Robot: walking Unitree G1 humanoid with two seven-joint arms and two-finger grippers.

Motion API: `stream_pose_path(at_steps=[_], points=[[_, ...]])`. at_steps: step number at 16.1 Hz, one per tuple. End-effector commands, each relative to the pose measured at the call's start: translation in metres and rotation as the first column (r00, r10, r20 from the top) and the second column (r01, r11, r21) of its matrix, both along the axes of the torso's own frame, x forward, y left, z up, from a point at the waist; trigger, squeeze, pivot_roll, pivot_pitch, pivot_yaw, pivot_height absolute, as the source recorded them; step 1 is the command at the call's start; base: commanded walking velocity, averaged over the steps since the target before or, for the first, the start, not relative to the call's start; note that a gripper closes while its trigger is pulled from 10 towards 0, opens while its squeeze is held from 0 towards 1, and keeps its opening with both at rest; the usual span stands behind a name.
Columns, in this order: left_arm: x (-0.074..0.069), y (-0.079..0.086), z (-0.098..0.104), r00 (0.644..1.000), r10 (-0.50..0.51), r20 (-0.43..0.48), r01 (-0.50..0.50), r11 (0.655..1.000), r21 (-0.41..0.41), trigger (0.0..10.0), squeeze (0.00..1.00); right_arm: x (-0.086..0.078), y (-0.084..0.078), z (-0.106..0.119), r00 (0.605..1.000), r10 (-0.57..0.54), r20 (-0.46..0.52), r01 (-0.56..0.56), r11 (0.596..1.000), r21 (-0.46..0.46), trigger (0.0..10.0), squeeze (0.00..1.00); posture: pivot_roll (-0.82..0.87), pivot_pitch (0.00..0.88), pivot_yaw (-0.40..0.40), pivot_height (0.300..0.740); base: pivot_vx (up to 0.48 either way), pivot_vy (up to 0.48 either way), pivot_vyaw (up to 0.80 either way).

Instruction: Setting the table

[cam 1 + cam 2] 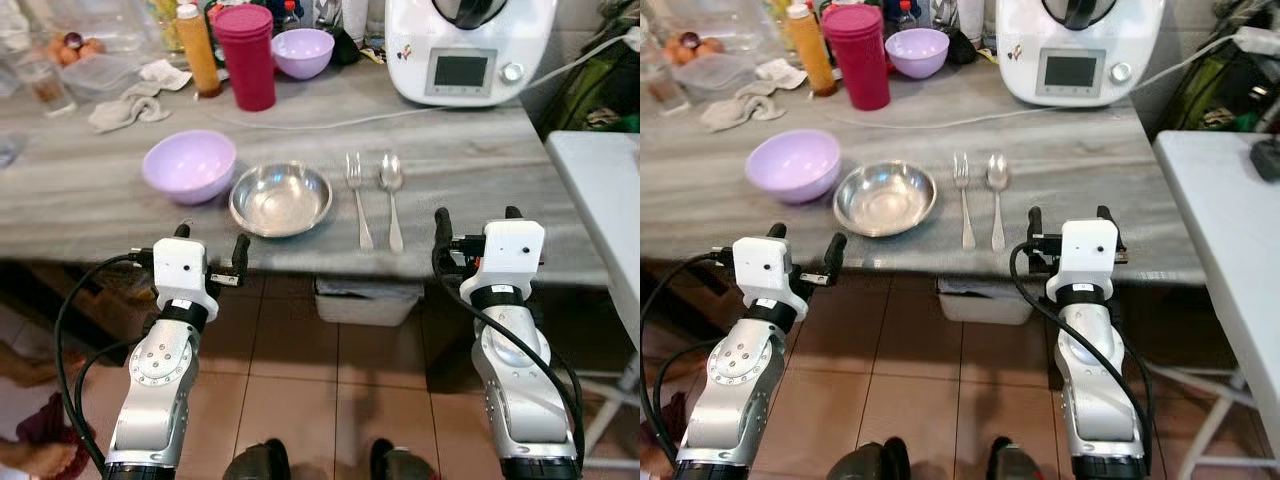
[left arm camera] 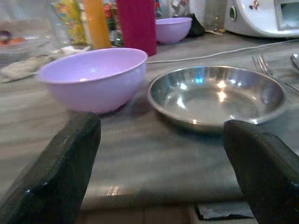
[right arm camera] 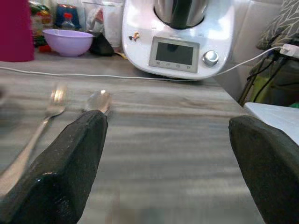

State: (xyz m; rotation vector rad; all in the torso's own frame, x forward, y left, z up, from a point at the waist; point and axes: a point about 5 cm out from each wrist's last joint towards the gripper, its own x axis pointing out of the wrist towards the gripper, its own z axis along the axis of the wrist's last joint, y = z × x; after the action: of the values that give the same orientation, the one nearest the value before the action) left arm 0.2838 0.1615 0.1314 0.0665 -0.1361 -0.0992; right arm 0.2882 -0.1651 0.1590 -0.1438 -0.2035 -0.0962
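I have both arms raised at the near edge of the worktop (image 1: pixel 480 160), each end effector released and empty. The fork (image 1: pixel 356 195) and spoon (image 1: pixel 391 195) lie side by side right of the steel bowl (image 1: pixel 281 198), long axes running away from me, heads far, handles toward the edge. They sit ahead and inboard of my right end effector (image 1: pixel 477 218), the nearer arm. My left end effector (image 1: pixel 212 240) faces the lilac bowl (image 1: pixel 189 164) and steel bowl.

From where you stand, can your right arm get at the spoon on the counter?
Probably yes. The right gripper hangs open at the counter's front edge, and the spoon lies just ahead toward the robot's left, beside the fork, with bare counter between.
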Motion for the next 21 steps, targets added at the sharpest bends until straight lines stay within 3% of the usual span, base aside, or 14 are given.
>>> stream_pose_path(at_steps=[1, 15, 18, 21], points=[[-0.0012, 0.0013, -0.0040, 1.000, 0.017, -0.019, -0.017, 1.000, 0.004, 10.0, 0.00, 0.0010, 0.0015, 0.0031, 1.000, 0.009, 0.008, -0.009, 1.000, -0.007, 10.0, 0.00, -0.16, 0.129, 0.063, 0.740, -0.352, 0.000, 0.00], [-0.0004, -0.0025, -0.0059, 1.000, -0.009, -0.027, 0.009, 1.000, 0.009, 10.0, 0.00, 0.0033, -0.0023, 0.0012, 1.000, -0.020, -0.001, 0.020, 1.000, -0.004, 10.0, 0.00, -0.16, 0.132, 0.065, 0.740, -0.353, 0.000, 0.00], [-0.0017, -0.0037, -0.0043, 0.998, -0.057, -0.010, 0.056, 0.997, -0.046, 10.0, 0.00, 0.0041, -0.0040, -0.0008, 0.999, -0.040, -0.011, 0.040, 0.999, -0.028, 10.0, 0.00, -0.16, 0.132, 0.066, 0.740, 0.000, 0.000, 0.00], [-0.0028, -0.0034, -0.0072, 0.999, -0.046, -0.016, 0.045, 0.998, -0.041, 10.0, 0.00, 0.0027, -0.0051, -0.0006, 0.999, -0.042, -0.001, 0.042, 0.998, -0.042, 10.0, 0.00, -0.16, 0.124, 0.065, 0.740, 0.000, 0.000, 0.00]])
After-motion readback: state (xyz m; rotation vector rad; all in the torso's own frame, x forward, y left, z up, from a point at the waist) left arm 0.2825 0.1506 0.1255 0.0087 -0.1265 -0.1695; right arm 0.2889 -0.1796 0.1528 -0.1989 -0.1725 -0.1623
